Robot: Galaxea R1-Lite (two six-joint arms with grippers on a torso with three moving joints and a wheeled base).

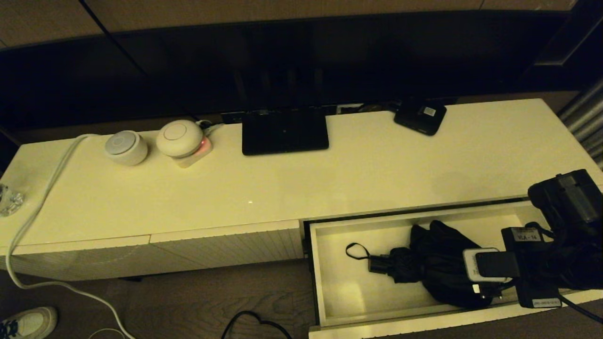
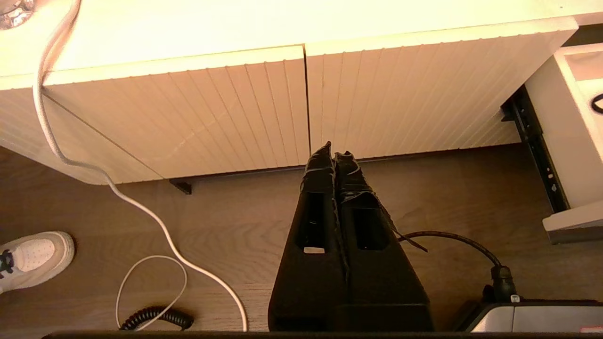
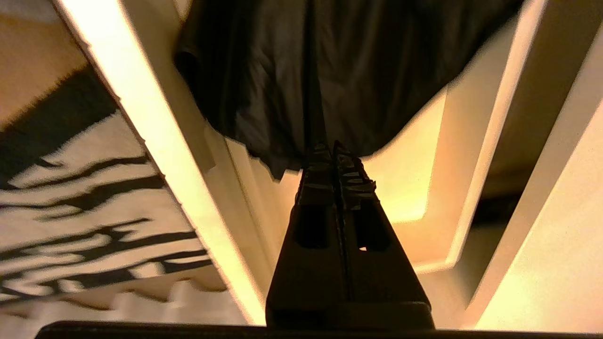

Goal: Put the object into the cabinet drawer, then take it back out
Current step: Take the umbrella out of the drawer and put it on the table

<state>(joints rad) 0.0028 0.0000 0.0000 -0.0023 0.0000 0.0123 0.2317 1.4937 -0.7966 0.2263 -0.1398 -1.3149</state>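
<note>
Looking down from the head view, the umbrella [image 1: 435, 263] lay inside the open drawer [image 1: 330, 292], toward its right half, with its handle and thin loop [image 1: 354, 250] pointing left. The right pincer [image 1: 476, 282] hung over the drawer's right end, just at the umbrella's bunched cloth, though the tips were hard to pick out there. A black box [image 1: 420, 116], two round white gadgets [image 1: 153, 141] and a flat black stand [image 1: 284, 132] sat far back on the tabletop [image 1: 377, 174], well away from the work.

From the left wrist view, the left pincer [image 2: 333, 149] was pressed shut and held nothing. It hung over the wooden floor [image 2: 471, 197] in front of the ribbed panels [image 2: 235, 113], away from the drawer. A white cord [image 2: 141, 207] and a shoe [image 2: 33, 256] lay on the floor.

From the right wrist view, the right pincer [image 3: 332, 149] was also squeezed shut, with nothing between its tips. Those tips sat right at the edge of the dark cloth [image 3: 330, 70], inside the drawer.

Trouble could come in a few ways. Shut tips could only poke the cloth, so a lift would likely bring up nothing. If they pinched just a loose fold, the umbrella might sag and slip back down. The arm was also close to the drawer's side wall [image 3: 452, 155], so a careless swing could bump it or shove the drawer.
</note>
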